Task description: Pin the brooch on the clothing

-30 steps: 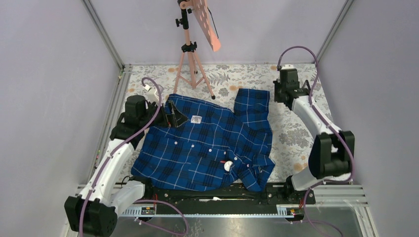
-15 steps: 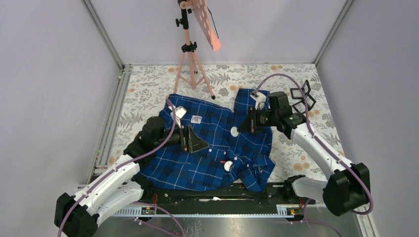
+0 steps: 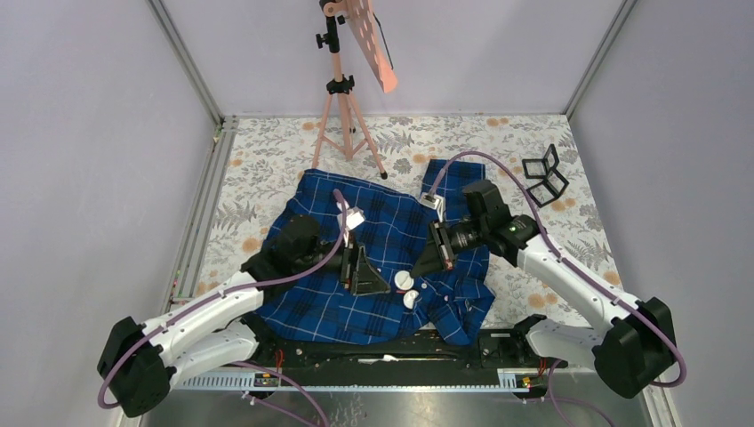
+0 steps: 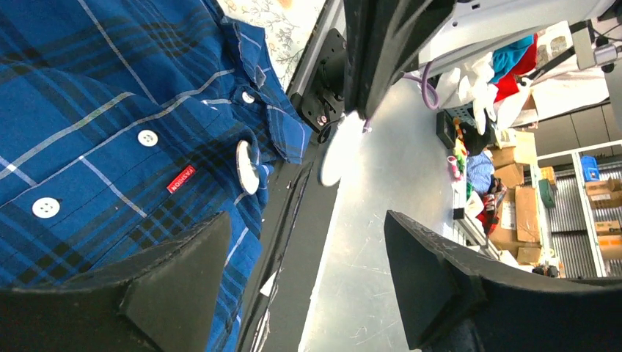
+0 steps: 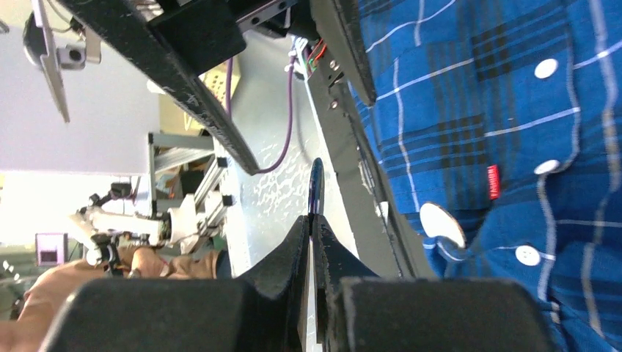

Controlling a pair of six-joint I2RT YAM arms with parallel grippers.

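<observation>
Both arms just swung in over shirt (image 3: 320,302). Right gripper (image 3: 416,269), clamped on brooch (image 3: 404,281), came from 2 o'clock to shirt's middle, just beside a second white disc (image 3: 411,301) at brooch's 5 o'clock. Left gripper (image 3: 366,271) wide open at brooch's 9 o'clock; its grip on brooch looked imminent

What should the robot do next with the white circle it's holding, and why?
Probably move the right gripper a little so the white brooch pinched in it meets the open left gripper, which can then grip it too. The brooch looks to hang above the cloth, next to another white disc lying there, and the left gripper is open nearby.
</observation>
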